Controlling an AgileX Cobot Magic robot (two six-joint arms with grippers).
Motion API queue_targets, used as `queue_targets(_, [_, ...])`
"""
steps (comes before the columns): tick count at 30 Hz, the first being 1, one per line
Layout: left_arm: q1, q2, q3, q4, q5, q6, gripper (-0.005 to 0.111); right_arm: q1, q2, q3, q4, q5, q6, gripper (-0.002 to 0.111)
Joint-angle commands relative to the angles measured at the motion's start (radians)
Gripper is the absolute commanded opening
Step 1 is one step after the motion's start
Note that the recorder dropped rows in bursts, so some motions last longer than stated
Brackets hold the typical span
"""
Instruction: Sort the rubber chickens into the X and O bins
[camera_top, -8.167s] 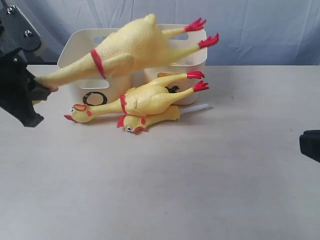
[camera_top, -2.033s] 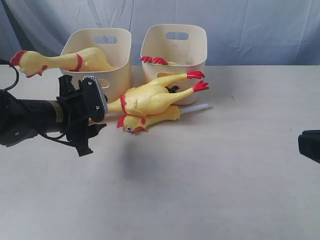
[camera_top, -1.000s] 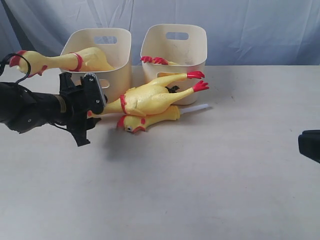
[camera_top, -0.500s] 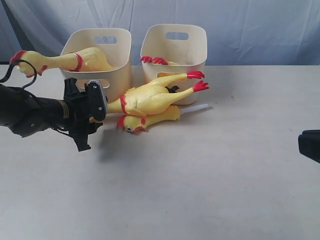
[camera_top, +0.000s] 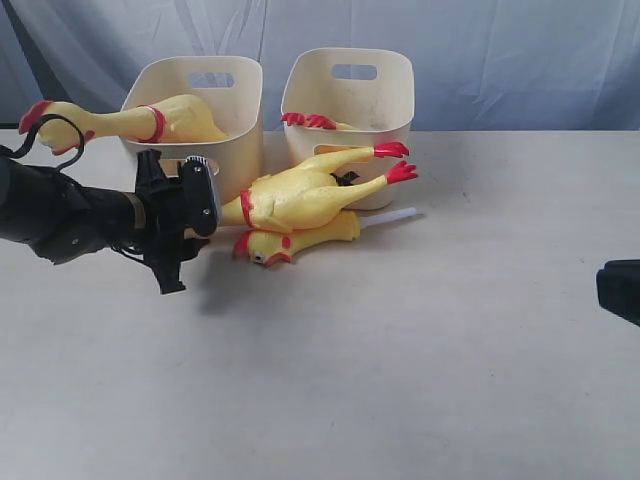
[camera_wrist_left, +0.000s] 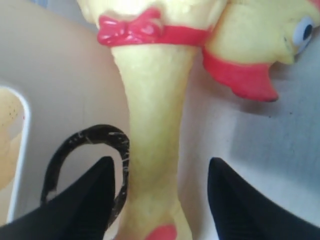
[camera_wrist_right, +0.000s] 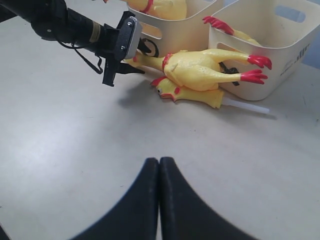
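your left end effector (camera_wrist_left: 158, 167) is spread, one finger on each side of the neck of a long chicken (camera_top: 300, 195), right in front of the o bin (camera_top: 245, 130). the bin's black o mark (camera_wrist_left: 100, 131) shows just behind one finger. neither finger seems to be touching the neck, though the close view makes that hard to judge. that long chicken lies on the surface (camera_top: 400, 380) in front of the o bin, stretching away to the right, and its body rests on a shorter chicken (camera_top: 300, 238). another long chicken (camera_top: 170, 118) sits inside the o bin with its neck and head hanging out over the left rim. the x bin (camera_top: 380, 110) stands just right of the o bin (only a pair of red feet (camera_top: 308, 121) pokes over its rim). your right end effector (camera_wrist_right: 159, 161) is pressed together with nothing in it, well clear of the o bin, on the right.
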Motion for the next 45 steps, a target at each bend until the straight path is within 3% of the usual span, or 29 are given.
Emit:
queue_targets(1, [0.003,0.005,-0.004,0.013,0.019,-0.006,0.053,0.004,0.003,-0.004,0.009,-0.009,0.000,-0.001])
queue_targets(18, [0.003,0.043,-0.024,0.043,0.034,-0.006,0.052,0.004,0.003,-0.004,0.009,-0.009,0.000,-0.001])
queue_targets(33, [0.003,0.043,-0.035,0.048,0.063,-0.006,0.000,0.004,0.003,-0.004,0.009,-0.009,0.000,-0.001])
queue_targets(41, [0.003,-0.014,-0.035,0.044,0.149,-0.012,0.000,0.004,0.003,-0.004,0.009,-0.009,0.000,-0.001])
queue_targets(45, [-0.037,-0.079,-0.035,0.020,0.233,-0.014,0.000,0.004,0.003,-0.004,0.009,-0.009,0.000,-0.001])
